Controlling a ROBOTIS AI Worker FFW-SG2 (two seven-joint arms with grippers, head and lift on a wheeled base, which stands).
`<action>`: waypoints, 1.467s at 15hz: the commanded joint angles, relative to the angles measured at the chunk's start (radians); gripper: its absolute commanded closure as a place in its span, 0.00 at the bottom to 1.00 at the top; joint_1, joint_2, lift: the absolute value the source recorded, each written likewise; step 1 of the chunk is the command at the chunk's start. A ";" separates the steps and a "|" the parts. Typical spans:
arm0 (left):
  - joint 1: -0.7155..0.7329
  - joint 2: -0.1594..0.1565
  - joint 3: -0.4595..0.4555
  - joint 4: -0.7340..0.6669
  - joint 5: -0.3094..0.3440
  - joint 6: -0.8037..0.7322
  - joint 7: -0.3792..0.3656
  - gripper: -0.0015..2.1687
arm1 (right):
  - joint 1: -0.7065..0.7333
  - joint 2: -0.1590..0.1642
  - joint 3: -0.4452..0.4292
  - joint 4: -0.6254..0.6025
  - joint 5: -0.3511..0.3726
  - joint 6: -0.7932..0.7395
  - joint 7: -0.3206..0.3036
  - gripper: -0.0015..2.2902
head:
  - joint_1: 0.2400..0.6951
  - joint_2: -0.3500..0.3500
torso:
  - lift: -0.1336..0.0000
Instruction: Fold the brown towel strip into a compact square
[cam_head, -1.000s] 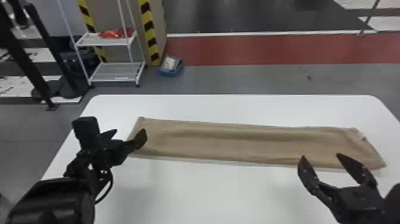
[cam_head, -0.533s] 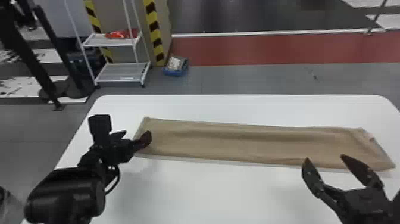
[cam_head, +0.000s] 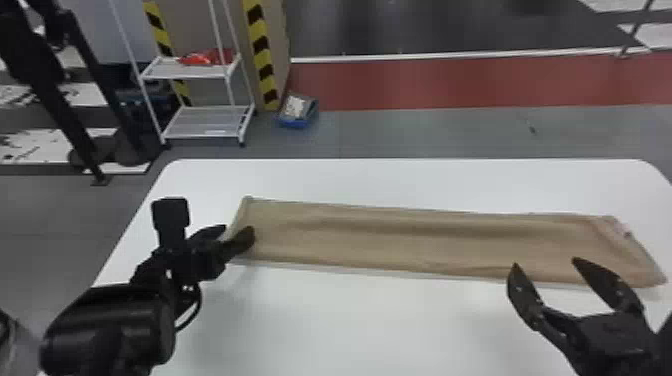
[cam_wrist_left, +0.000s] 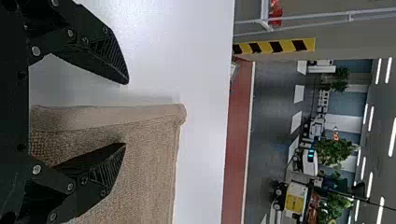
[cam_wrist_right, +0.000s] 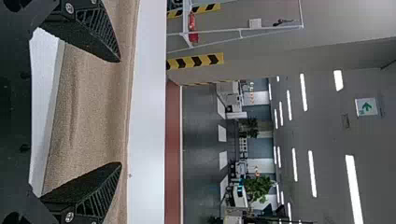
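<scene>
Clamp the brown towel strip squarely at its left end before lifting; left pincer straddles that end, wide; right pincer, also wide, is at the strip's near edge

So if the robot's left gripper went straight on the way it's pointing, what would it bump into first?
Probably the left end of the brown towel strip: the left gripper points toward it, one of its open jaws over the cloth. Whether it would touch or skim above is unclear.
</scene>
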 joint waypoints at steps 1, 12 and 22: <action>0.007 0.000 0.001 -0.018 0.002 0.020 -0.005 0.43 | -0.005 0.000 0.004 0.001 0.000 0.005 0.000 0.04 | 1.00 0.63 | 0.13; 0.064 -0.017 0.012 -0.385 0.145 0.370 0.058 0.84 | -0.030 -0.012 -0.029 0.007 -0.027 0.011 -0.003 0.04 | 1.00 0.61 | 0.13; 0.021 -0.128 -0.389 -0.500 0.244 0.391 0.370 0.84 | -0.126 -0.049 -0.243 0.102 -0.121 0.060 -0.031 0.04 | 1.00 0.14 | 0.13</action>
